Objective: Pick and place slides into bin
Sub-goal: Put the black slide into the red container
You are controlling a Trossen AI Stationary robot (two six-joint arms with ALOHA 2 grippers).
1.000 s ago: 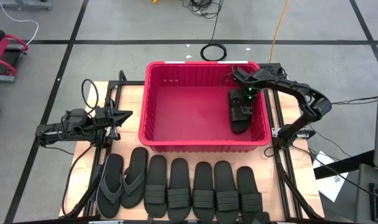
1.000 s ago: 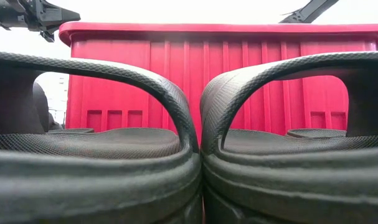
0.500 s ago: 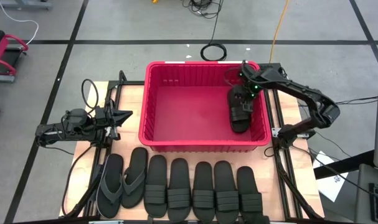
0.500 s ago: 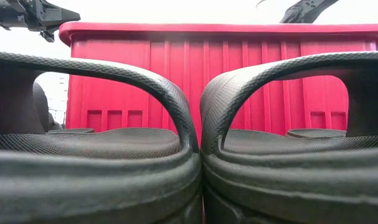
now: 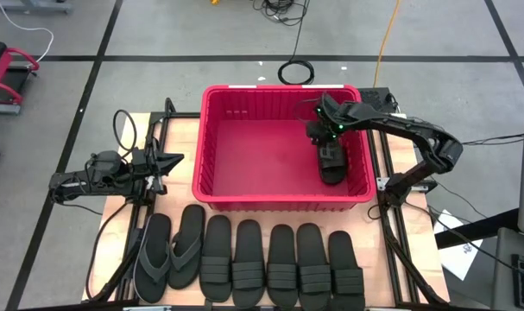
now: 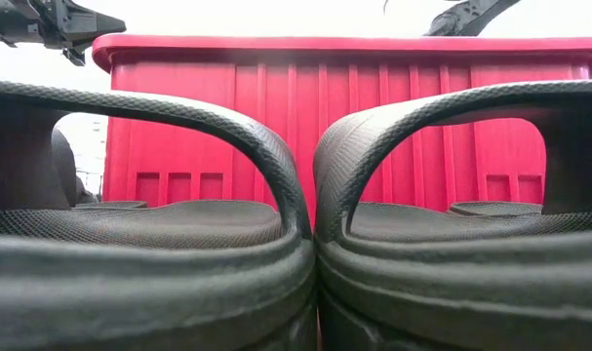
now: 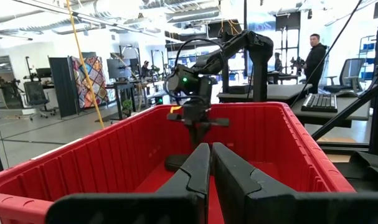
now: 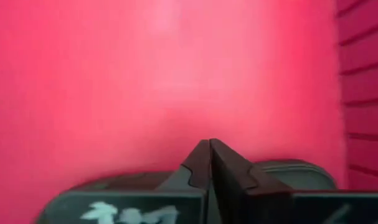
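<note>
One black slide (image 5: 331, 162) lies flat on the floor of the red bin (image 5: 283, 90), against its right wall. My right gripper (image 5: 317, 136) hangs shut over the bin's floor just left of that slide, touching nothing; the left wrist view shows it (image 7: 198, 126) above the slide (image 7: 176, 163). Several slides lie in a row (image 5: 244, 263) on the table in front of the bin, with two thong flip-flops (image 5: 171, 252) at the row's left end. My left gripper (image 5: 173, 161) waits shut at the bin's left side.
The bin's tall ribbed walls (image 6: 374, 127) stand between the row of slides and the bin's inside. Two slides (image 6: 149, 234) (image 6: 471, 244) fill the low view's foreground. A person (image 7: 314, 56) stands in the room beyond the table. Metal rails (image 5: 387, 225) run along the table's sides.
My right gripper has drawn away from the slide in the bin, going a little toward the table's left and tipping less steeply downward. The slide has stayed where it lay against the right wall.
</note>
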